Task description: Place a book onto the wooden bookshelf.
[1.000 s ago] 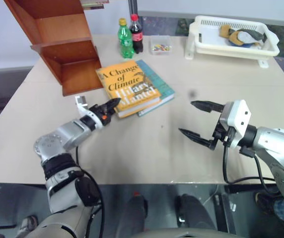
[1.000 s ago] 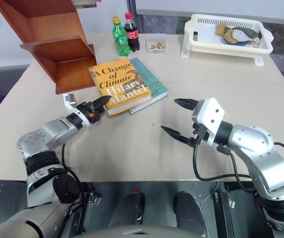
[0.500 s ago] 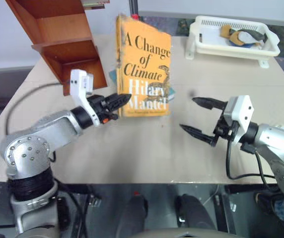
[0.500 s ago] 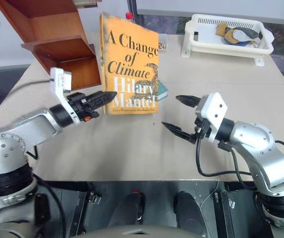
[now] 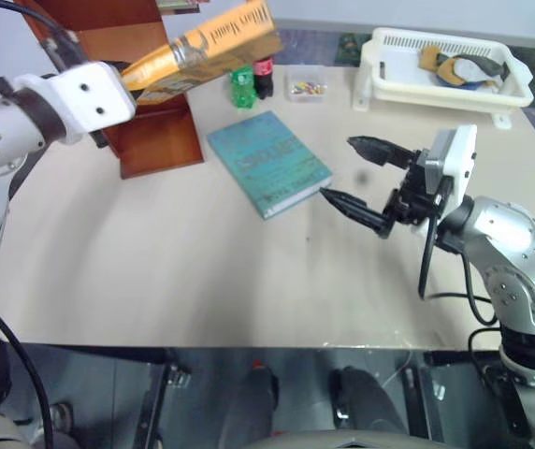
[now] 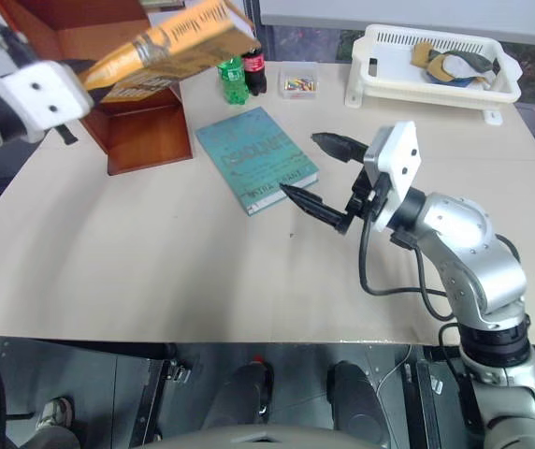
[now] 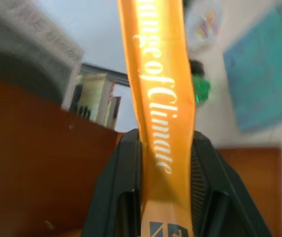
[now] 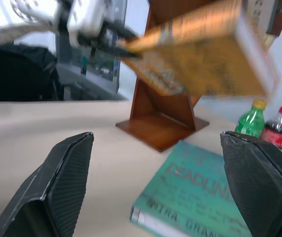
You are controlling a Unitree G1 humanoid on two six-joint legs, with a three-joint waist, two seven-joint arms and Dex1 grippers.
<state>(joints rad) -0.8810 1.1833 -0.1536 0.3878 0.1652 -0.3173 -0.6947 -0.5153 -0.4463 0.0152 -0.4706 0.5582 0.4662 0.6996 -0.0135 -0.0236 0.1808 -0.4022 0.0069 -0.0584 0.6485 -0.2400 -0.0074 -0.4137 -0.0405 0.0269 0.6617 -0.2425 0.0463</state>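
Observation:
My left gripper [image 7: 163, 143] is shut on the spine end of the book [image 5: 207, 51], a thick orange-yellow volume held high at the far left of the table. The book lies nearly flat and tilted, spine toward me, in the air just in front of the wooden bookshelf [image 5: 155, 140]; whether they touch I cannot tell. My right gripper [image 5: 339, 168] hovers open and empty above the table's middle, beside a teal-blue book [image 5: 269, 161] lying flat. The right wrist view shows the raised book [image 8: 205, 54] before the bookshelf [image 8: 163, 126].
A green bottle [image 5: 241, 86] and a cola bottle [image 5: 263, 73] stand behind the teal book, next to a small clear box [image 5: 303, 87] of coloured bits. A white basket [image 5: 445, 89] with items sits at the far right corner.
The left arm lifted the book off the teal one, stood it upright, then raised it further and rolled it flat toward the bookshelf. The right gripper rose a little, still open.

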